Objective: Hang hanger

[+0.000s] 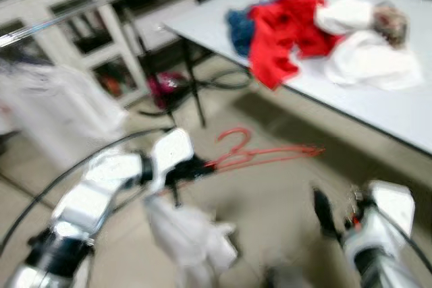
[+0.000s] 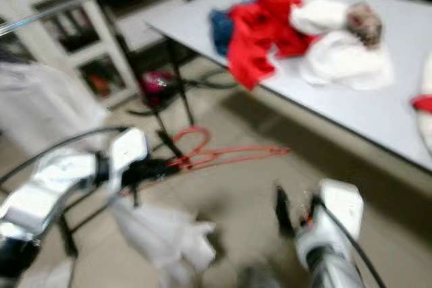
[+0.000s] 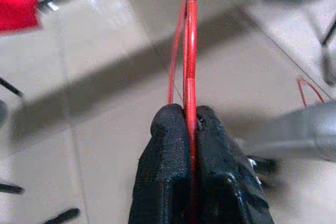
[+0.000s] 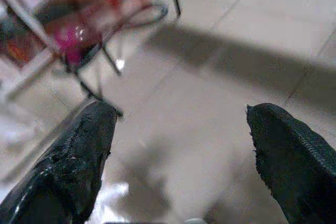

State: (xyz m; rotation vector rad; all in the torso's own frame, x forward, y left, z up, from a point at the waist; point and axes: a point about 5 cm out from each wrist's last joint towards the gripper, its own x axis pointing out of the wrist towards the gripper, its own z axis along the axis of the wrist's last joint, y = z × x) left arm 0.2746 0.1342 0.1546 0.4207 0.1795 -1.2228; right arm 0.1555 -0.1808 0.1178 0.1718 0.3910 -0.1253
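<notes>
A: Where is the hanger [image 1: 260, 153] held?

B: In air above the floor, pinched by the closed left tool [image 3: 191, 129]; its long axis runs level toward the surface [image 1: 405, 109], hook up. The right tool [image 4: 178, 145] is spread, empty.

A: What could be lost?

B: Slip could be caused by the thin wire twisting; the rail [image 1: 54, 18] could be missed.

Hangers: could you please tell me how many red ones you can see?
1, as far as the blur allows: a red hanger clamped in the left pincer, held out over the floor beside the table. More may hide under the clothes pile.
</notes>
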